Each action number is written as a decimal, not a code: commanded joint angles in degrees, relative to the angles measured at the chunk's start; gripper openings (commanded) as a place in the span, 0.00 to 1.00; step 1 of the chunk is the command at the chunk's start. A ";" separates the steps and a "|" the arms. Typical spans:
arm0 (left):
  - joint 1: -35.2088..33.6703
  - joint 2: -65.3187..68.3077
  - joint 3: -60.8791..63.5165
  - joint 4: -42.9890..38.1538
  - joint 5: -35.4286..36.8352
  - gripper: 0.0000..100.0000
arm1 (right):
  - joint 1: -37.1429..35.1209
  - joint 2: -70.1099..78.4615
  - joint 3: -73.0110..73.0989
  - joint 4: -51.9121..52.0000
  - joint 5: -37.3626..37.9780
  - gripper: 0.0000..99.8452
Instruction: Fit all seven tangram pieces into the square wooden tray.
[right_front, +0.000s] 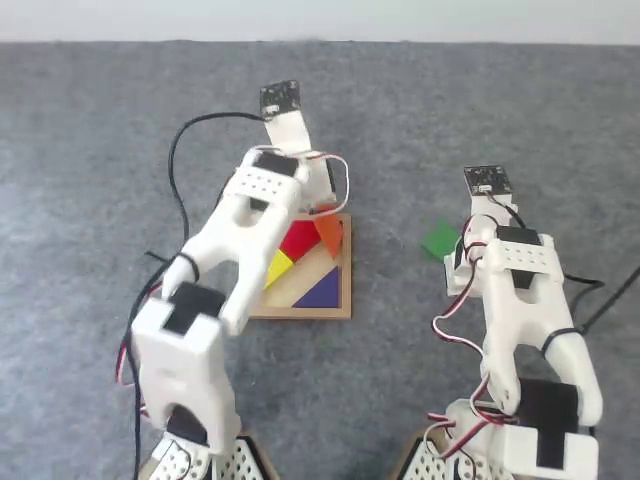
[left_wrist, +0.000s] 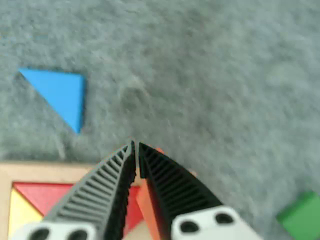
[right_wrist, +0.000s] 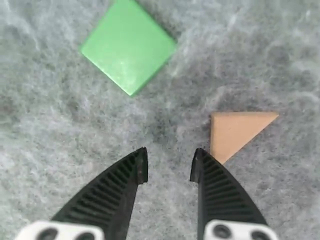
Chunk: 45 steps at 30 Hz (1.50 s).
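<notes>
left tool (left_wrist: 135, 150) is clenched over the orange parallelogram (right_front: 330, 232) at the wooden tray's (right_front: 345, 290) far right corner. its wrist view shows a blue triangle (left_wrist: 60, 92) on the worktop outside the tray. right tool (right_wrist: 169, 162) is released above the worktop, near the green square (right_wrist: 127, 46), and its wrist view shows a tan triangle (right_wrist: 235, 132) just beside one finger.

This is a robotics test bench, by the look of it. Grey felt-like matting (right_front: 90, 150) covers the table to every edge. The white plastic left arm (right_front: 225, 250) and right arm (right_front: 520, 300) stand on perforated base plates (right_front: 225, 462) at its near edge. Servo cables (right_front: 178, 170) hang loose, and bare circuit boards (right_front: 280, 97) ride the wrists. A wooden tray (right_front: 300, 313) of puzzle pieces lies on the matting, and a pale wall (right_front: 320, 18) runs behind the far edge.
</notes>
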 joint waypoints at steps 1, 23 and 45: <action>-1.76 5.27 -12.70 4.75 1.41 0.01 | -0.57 -2.86 -0.35 -0.84 0.97 0.14; 7.03 11.60 -19.56 14.86 -6.24 0.01 | -0.57 -2.86 -0.26 -1.63 0.97 0.14; -3.87 -21.36 9.98 9.49 -9.32 0.01 | -0.13 -3.56 -0.53 -1.36 2.46 0.14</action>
